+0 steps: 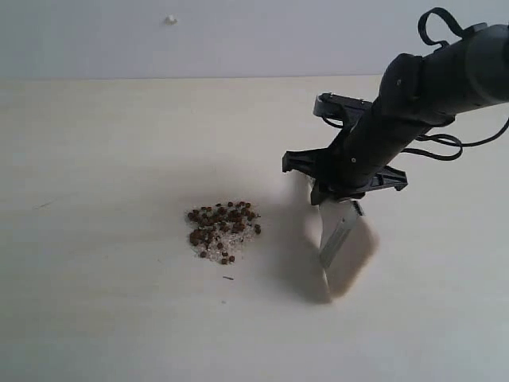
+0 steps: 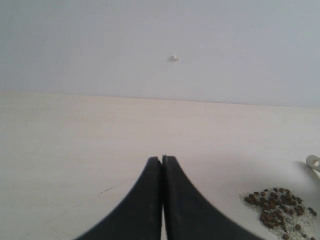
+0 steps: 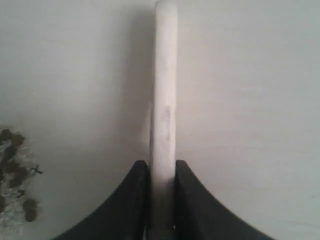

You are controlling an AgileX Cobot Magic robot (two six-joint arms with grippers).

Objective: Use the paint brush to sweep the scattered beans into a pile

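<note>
The beans (image 1: 223, 231) lie gathered in one small heap of dark reddish-brown pellets and whitish grains near the table's middle; they also show in the left wrist view (image 2: 278, 206) and the right wrist view (image 3: 12, 170). My right gripper (image 1: 338, 195) is opening around the paint brush (image 1: 337, 235), which hangs down to the right of the heap, silver ferrule and pale bristles pointing at the table. In the right wrist view the paint brush (image 3: 164, 100) runs edge-on out from between the jaws. My left gripper (image 2: 162, 160) is shut and holds nothing, left of the heap.
The pale wooden table (image 1: 103, 159) spreads around the heap. A grey wall (image 1: 238, 36) with a small white mark (image 1: 170, 20) rises behind it. The right arm's cables (image 1: 437, 147) loop at the right edge.
</note>
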